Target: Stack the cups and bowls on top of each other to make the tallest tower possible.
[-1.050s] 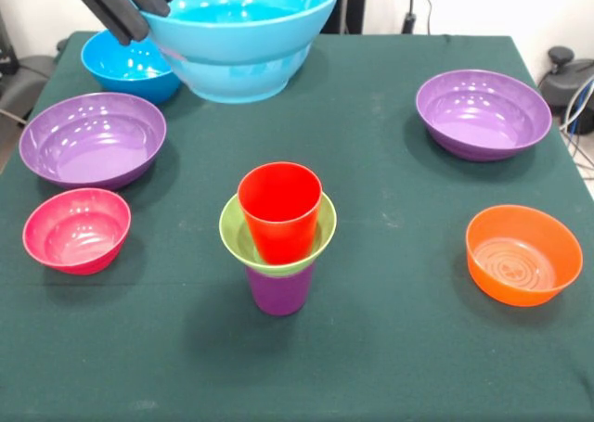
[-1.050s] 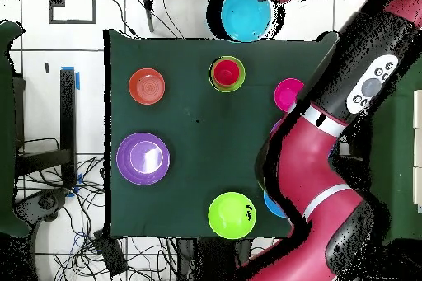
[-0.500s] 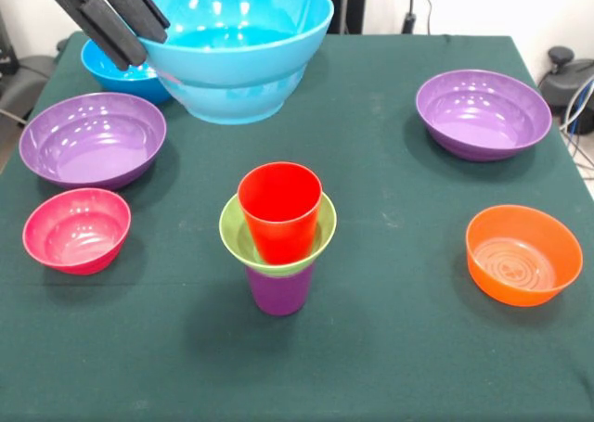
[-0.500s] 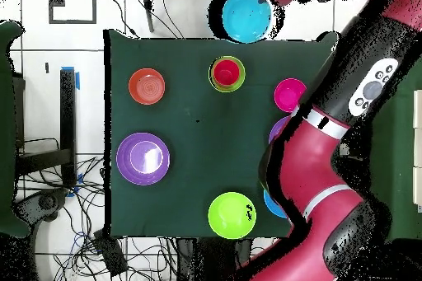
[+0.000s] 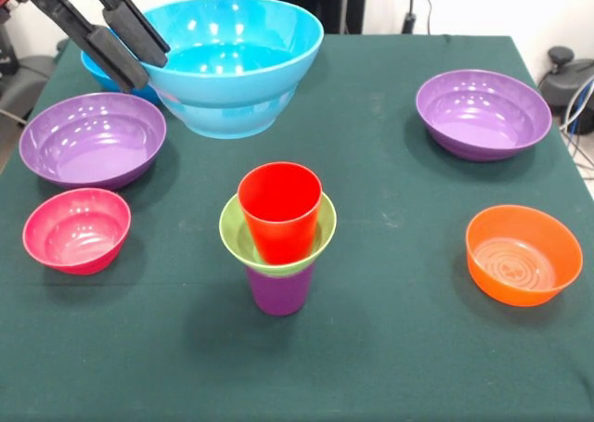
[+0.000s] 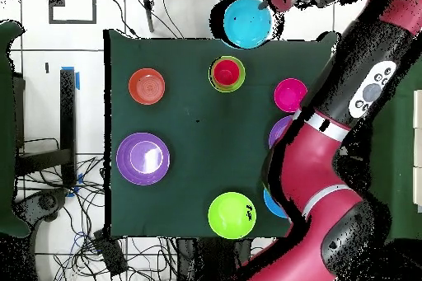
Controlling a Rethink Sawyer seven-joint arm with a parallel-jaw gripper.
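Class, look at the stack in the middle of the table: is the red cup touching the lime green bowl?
Touching. The front view shows the red cup sitting down inside the lime green bowl, with some of the bowl's inner wall showing around its sides.

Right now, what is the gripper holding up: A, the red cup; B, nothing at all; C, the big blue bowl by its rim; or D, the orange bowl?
C: in the front view the gripper is clamped across the rim of the big blue bowl, while the orange bowl and red cup sit untouched.
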